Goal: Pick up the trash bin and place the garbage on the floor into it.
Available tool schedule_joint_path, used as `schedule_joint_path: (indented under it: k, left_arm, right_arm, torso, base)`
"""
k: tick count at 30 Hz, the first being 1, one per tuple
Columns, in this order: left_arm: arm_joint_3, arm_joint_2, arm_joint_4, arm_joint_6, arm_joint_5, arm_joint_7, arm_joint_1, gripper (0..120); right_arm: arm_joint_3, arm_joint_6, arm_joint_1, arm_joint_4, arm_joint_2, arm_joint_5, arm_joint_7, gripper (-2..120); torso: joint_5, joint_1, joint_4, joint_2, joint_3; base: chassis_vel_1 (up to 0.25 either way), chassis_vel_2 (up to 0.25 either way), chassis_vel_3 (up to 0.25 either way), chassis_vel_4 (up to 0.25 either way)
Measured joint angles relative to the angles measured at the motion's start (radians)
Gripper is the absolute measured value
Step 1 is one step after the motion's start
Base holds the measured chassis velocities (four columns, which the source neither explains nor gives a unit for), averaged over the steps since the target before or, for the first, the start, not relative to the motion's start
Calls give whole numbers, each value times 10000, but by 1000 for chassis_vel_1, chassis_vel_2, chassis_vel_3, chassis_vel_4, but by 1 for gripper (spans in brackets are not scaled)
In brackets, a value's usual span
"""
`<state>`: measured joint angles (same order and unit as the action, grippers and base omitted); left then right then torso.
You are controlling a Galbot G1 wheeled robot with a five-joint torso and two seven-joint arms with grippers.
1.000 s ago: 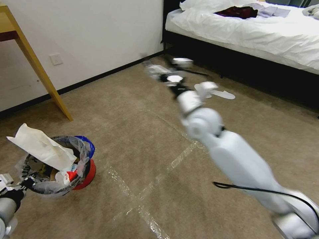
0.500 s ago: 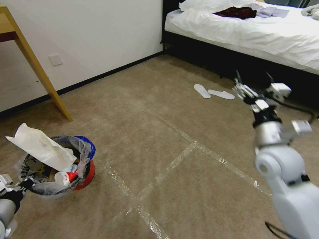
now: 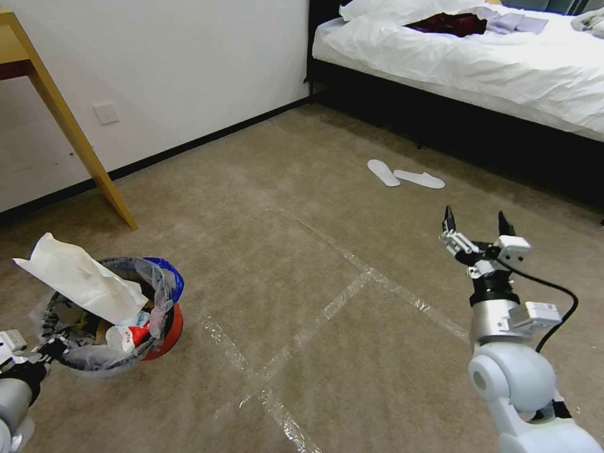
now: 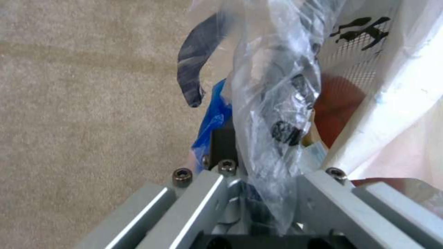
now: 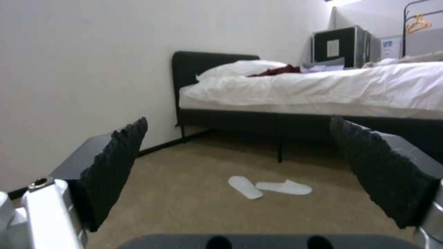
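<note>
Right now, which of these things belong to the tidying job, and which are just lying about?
Part of the job:
- trash bin, gripped at its bag rim by the left pincer
- garbage already inside it
- floor
- right pincer, open and empty

Just lying about:
- white slippers
- bed
- wooden table

Over the last second the right arm sweeps from the middle of the head view, where it reached out toward the bed [image 3: 478,63], across to the right side and pulls in close to the robot. The right gripper [image 3: 478,223] now sits lower and nearer, above the floor [image 3: 283,251], well short of the white slippers [image 3: 406,175] it earlier overlapped. Its fingers [image 5: 117,162] stand wide apart with nothing between them. Motion blur on the arm is gone.
</note>
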<state>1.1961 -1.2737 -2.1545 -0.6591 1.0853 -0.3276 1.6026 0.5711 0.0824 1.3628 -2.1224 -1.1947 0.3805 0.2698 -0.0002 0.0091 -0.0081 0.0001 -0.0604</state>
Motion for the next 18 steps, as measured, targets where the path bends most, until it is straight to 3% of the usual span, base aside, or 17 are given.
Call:
schedule_joint_path:
  k: [5, 18]
  left_arm:
    - [-17, 171, -54, -3, 9, 16, 74, 0]
    - [2, 464, 31, -23, 158, -32, 91, 0]
  right_arm:
    - [-30, 46, 20, 85, 5, -10, 4, 100]
    - [-361, 42, -246, 480, -22, 75, 33, 100]
  torso:
    - [1, 0, 0, 0, 0]
    - [0, 4, -1, 0, -2]
  base:
    - [-47, 40, 44, -46]
    - [-117, 119, 121, -110]
